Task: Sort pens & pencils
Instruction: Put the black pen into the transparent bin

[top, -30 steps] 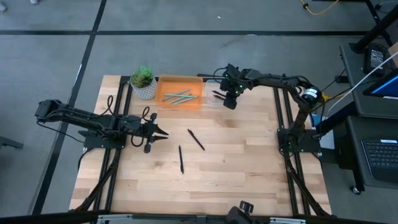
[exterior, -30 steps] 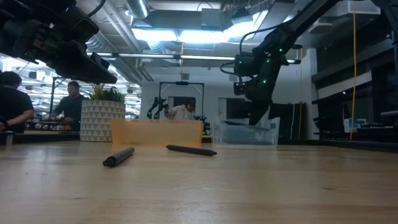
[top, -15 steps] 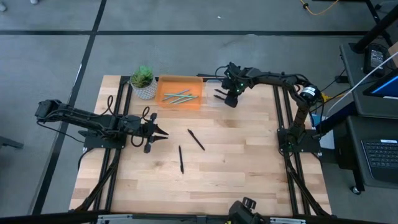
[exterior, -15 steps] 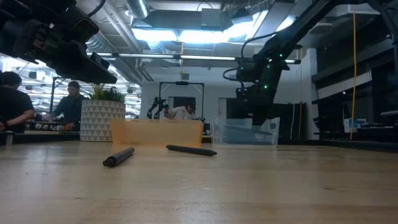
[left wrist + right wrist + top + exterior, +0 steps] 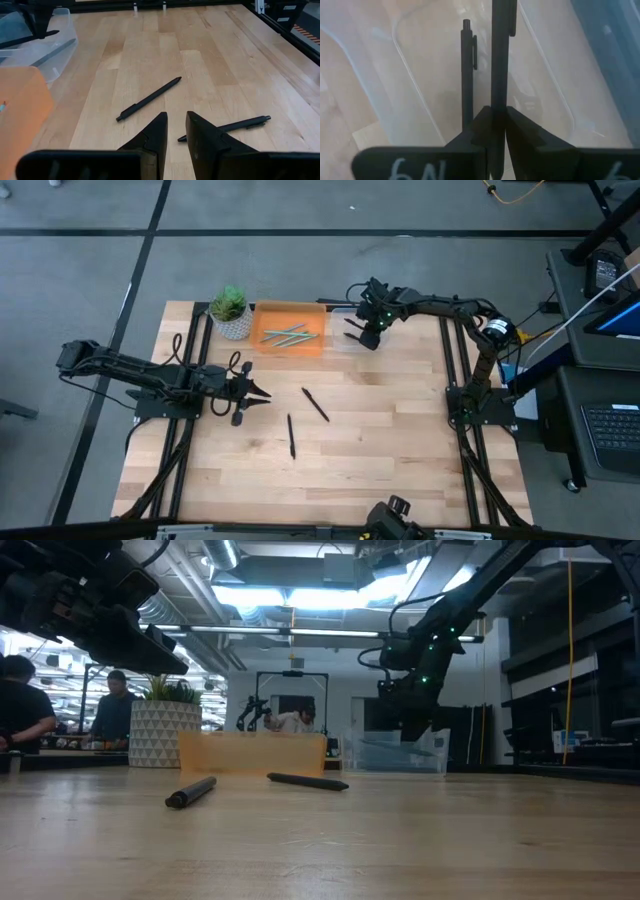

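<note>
- Over the clear plastic bin at the table's far edge, the right gripper pinches a slim black pen between nearly closed fingers.
- Another black pen lies inside the glossy, see-through bin.
- Light blue-grey pencils rest in the orange tray.
- Two matte black pens lie on the pale wood planks.
- Left gripper hovers near them, fingers slightly parted, holding nothing.
- Low view: the bin's contents are hard to make out.

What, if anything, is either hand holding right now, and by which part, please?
The right hand pinches a black pen at one end, above the clear bin where another pen lies. The left hand holds nothing, its fingers slightly apart.
</note>
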`<state>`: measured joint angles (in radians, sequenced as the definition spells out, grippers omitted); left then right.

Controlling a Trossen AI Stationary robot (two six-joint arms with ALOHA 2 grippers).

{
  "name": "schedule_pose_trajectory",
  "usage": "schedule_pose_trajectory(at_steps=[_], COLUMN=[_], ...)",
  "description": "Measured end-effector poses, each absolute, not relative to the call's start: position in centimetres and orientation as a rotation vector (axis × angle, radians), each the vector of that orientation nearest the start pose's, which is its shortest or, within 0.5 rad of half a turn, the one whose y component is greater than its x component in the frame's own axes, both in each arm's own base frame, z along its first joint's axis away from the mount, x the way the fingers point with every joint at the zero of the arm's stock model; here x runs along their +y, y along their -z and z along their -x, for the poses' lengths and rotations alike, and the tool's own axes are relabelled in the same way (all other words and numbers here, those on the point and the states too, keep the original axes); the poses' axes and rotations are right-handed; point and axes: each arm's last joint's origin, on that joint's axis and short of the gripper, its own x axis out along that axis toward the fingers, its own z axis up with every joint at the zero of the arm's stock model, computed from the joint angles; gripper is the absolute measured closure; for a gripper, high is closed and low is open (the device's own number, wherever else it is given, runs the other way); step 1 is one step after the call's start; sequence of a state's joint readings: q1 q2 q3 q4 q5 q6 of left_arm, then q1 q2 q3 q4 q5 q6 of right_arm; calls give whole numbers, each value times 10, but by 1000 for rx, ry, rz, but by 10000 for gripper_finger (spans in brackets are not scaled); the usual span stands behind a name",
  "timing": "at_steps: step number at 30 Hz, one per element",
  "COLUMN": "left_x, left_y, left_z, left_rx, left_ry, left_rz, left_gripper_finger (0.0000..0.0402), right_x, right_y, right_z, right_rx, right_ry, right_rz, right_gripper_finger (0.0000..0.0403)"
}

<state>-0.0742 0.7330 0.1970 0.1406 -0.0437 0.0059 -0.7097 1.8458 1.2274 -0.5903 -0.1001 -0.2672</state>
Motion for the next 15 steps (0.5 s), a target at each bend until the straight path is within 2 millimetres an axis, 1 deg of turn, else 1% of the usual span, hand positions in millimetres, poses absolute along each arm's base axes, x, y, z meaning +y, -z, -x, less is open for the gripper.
schedule_pose_trajectory(at_steps=[9,12,15], left_x=[-10,-10,-10], left_y=[-168,-167,-167], left_z=[-154,-153,-153], left_rx=[403,418,419], left_ry=[31,31,27], left_rz=[-25,-24,-8], left_gripper_finger=[337,337,337], right_x=[-232,-232,-232], right_y=[-174,-174,-174], right_z=[-276,-276,-276], right_rx=[1168,1161,1160], right_ry=[358,361,366], right_rz=[-267,-287,-294], right_gripper_finger=[353,342,322])
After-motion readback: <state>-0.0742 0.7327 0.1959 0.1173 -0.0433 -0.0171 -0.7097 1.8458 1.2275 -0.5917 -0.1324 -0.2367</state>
